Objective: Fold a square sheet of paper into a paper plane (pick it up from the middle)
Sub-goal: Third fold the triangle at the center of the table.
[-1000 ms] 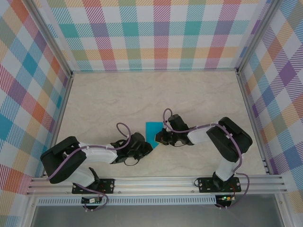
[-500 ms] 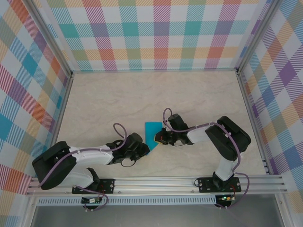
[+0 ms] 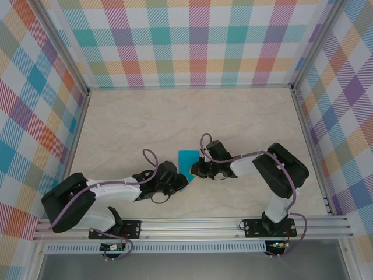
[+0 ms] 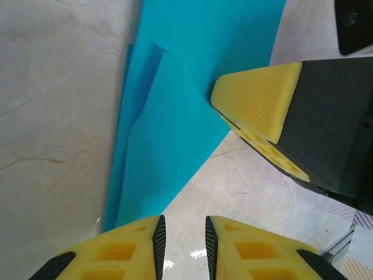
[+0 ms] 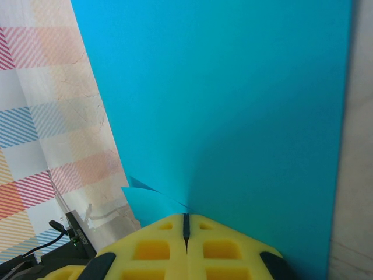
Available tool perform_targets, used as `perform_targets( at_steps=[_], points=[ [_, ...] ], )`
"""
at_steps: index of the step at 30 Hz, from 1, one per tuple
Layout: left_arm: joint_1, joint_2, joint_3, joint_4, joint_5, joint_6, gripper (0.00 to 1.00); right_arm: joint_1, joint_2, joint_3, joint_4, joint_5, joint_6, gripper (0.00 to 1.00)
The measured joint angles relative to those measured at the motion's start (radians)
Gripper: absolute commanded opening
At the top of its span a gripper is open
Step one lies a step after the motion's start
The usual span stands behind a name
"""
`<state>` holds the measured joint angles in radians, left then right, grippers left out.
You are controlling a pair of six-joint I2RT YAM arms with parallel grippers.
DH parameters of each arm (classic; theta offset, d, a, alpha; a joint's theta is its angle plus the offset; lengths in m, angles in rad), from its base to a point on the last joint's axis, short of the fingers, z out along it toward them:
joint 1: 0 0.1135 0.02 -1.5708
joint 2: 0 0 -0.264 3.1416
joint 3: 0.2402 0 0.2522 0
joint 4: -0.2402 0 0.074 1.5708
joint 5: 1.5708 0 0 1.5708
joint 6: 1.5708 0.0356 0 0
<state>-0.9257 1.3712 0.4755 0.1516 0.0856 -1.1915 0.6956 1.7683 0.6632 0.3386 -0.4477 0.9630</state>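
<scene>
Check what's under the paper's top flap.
Under the paper flap, another teal layer peeks out at its left edge, table beyond. The rest beneath is covered.

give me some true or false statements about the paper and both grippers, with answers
1. The right gripper is shut on the square sheet of paper. True.
2. The left gripper grips the paper. False: a narrow gap between its fingers shows bare table, and the paper lies beyond its fingertips.
3. The paper is red. False: it is teal-blue.
4. The left wrist view shows overlapping folded layers in the paper. True.
5. The paper lies against the back wall. False: it sits between the two grippers, well short of the wall.
</scene>
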Motion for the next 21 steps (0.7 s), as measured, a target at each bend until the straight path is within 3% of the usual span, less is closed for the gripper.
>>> perform_targets(
  at_steps=[10, 21],
  points=[
    [0.002, 0.067, -0.023, 0.072, 0.026, -0.042, 0.27, 0.0, 0.0, 0.003, -0.007, 0.001, 0.0, 0.03],
    [0.002, -0.127, -0.109, -0.082, 0.025, -0.046, 0.28, 0.0, 0.0, 0.021, -0.045, 0.008, -0.004, 0.04]
  ],
)
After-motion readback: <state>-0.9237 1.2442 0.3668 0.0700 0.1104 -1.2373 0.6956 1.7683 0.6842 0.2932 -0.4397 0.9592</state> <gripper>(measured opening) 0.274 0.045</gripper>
